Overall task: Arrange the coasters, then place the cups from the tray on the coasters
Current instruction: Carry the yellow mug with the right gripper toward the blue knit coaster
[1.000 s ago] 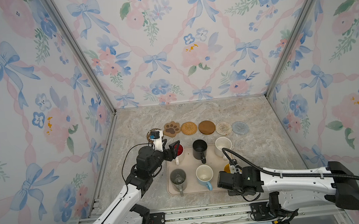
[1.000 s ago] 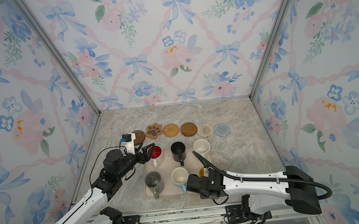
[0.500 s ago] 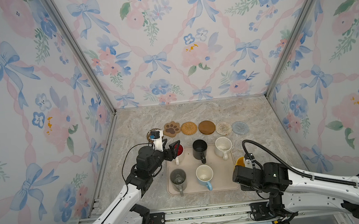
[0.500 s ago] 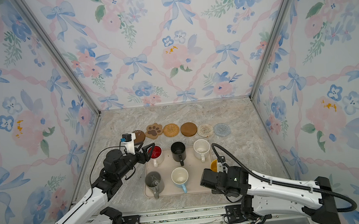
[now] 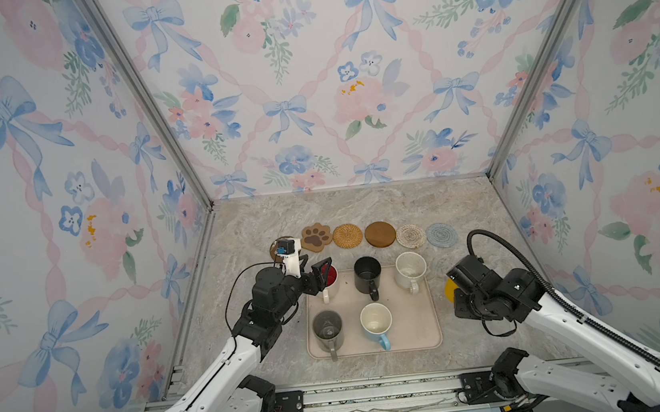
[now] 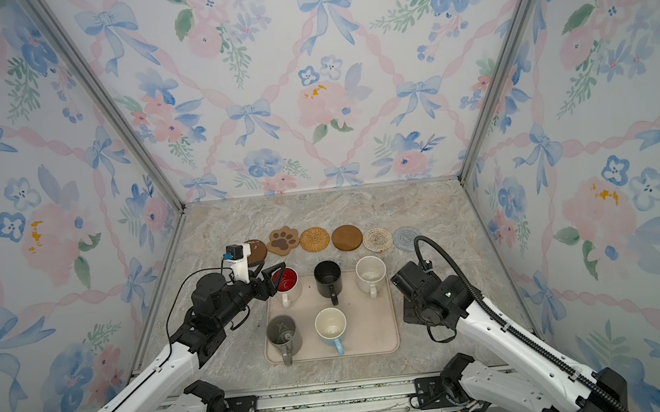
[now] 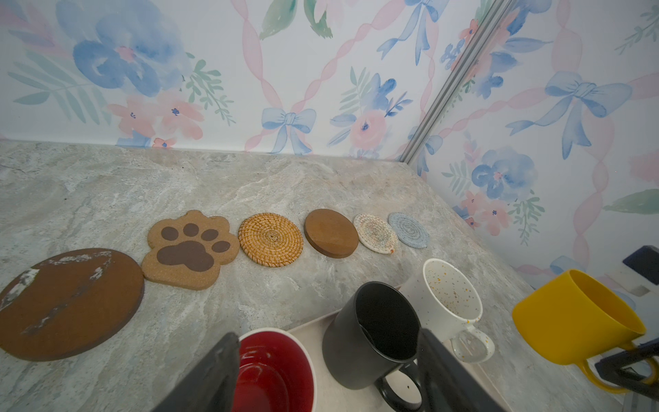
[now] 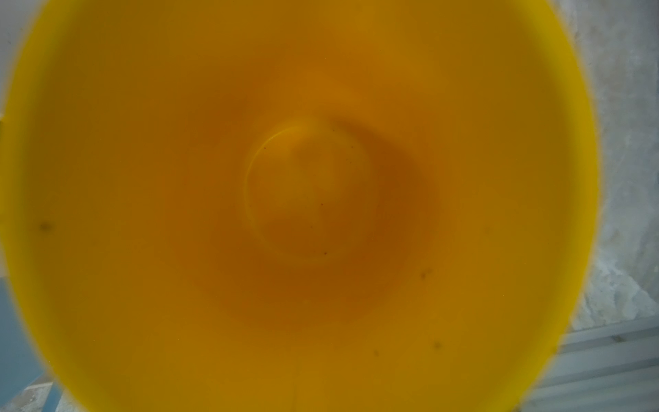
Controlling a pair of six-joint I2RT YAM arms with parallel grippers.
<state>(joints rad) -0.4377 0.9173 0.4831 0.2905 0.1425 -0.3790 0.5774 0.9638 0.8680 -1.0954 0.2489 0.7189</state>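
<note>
now the right gripper (image 7: 627, 367) has swung clear of the tray (image 5: 417, 333). a second ago it hung over the tray's near right corner, and now it sits off the tray's right edge, above the bare tabletop (image 5: 362, 208). it is closed on the handle of the yellow mug (image 7: 577, 317), which looks lifted and tilted; the right wrist view shows little but that mug's inside. the left gripper (image 5: 317, 270) has not moved. its jaws stand wide and hold nothing, well above the white mug with red inside (image 5: 329, 277) in the tray's far left corner. that mug and four others stay on the tray. the six coasters (image 5: 347, 235) lie in a row just beyond the tray's far edge, all bare. we judge the arranging done and the first cup on its way. the blue-grey woven coaster (image 5: 441, 235), at the row's right end, is the closest free spot. the mug will need levelling before it goes down.
</note>
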